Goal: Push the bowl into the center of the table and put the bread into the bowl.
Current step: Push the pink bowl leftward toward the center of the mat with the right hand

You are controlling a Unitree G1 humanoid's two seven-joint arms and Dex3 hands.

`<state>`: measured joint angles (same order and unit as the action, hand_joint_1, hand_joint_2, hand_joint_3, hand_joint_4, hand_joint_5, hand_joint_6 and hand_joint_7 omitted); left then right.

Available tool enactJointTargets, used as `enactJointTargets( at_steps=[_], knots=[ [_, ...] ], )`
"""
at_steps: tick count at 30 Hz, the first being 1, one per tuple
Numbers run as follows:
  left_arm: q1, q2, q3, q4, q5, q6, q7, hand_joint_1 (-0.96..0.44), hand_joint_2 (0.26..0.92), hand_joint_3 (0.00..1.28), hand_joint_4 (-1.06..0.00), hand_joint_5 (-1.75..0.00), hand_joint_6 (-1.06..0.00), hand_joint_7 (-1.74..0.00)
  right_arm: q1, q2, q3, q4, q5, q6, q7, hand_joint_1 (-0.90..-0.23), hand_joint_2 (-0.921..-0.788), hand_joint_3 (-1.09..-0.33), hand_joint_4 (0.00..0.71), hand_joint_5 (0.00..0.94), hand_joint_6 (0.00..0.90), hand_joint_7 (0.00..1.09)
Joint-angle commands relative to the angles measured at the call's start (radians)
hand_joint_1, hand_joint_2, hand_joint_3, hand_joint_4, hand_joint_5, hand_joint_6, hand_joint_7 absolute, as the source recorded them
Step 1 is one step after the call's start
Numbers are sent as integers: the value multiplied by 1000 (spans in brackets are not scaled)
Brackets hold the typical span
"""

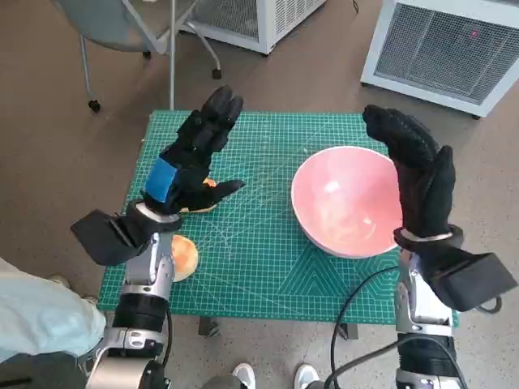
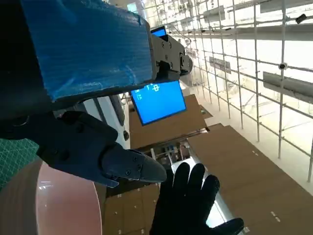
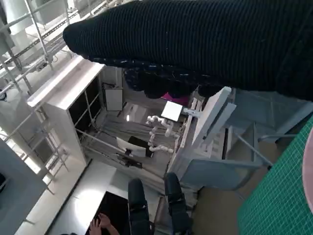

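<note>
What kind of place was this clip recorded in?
Most likely a robotics lab or test hall, not a home. A green cutting mat covers the small table, white vented equipment cabinets stand on the hard floor, and the left wrist view shows a blue monitor screen beneath tall metal racking.

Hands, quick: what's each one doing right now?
Left hand: open, holding nothing, raised above the bread.
Right hand: open, empty, beside the bowl.

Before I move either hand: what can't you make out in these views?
- Bread, head view: left forearm covers most of it; a second orange piece shows under the left hand, shape unclear.
- Bowl, head view: right hand hides its far-right rim; contact unclear.
- Wrist views: no bread visible.
</note>
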<state>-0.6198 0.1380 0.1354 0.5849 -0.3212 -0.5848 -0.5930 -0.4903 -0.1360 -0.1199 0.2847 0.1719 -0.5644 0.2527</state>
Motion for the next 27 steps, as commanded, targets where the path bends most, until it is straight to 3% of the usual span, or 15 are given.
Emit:
enactJointTargets(
  at_steps=[1, 6, 14, 23, 27],
  knots=[
    [-12, -6, 2, 0, -3, 0, -3, -362, 921, 94, -136, -6, -214, -22, 31, -11, -12, -1, 6, 16, -2, -680, -921, -731, 176, 5, -1, 505],
    [-9, -8, 2, -2, -2, -1, -2, -361, 921, 93, -136, -5, -214, -21, 46, -36, -37, 4, 25, 5, 11, -682, -921, -733, 176, 4, -1, 503],
    [-4, -7, 6, -3, -3, -3, -2, -362, 921, 91, -137, -5, -216, -21, 36, -88, -121, 122, 67, -57, 28, -710, -921, -751, 172, 1, -1, 502],
    [-9, -9, 13, 17, -5, -9, -1, -357, 921, 92, -136, -3, -215, -19, -29, -91, -210, 445, 35, -206, -87, -692, -921, -837, 177, 3, 8, 529],
    [-14, -11, 15, 26, -4, -11, 0, -355, 921, 92, -136, -3, -215, -19, -62, -96, -228, 584, 24, -238, -133, -689, -921, -855, 181, 5, 21, 540]
  ],
)
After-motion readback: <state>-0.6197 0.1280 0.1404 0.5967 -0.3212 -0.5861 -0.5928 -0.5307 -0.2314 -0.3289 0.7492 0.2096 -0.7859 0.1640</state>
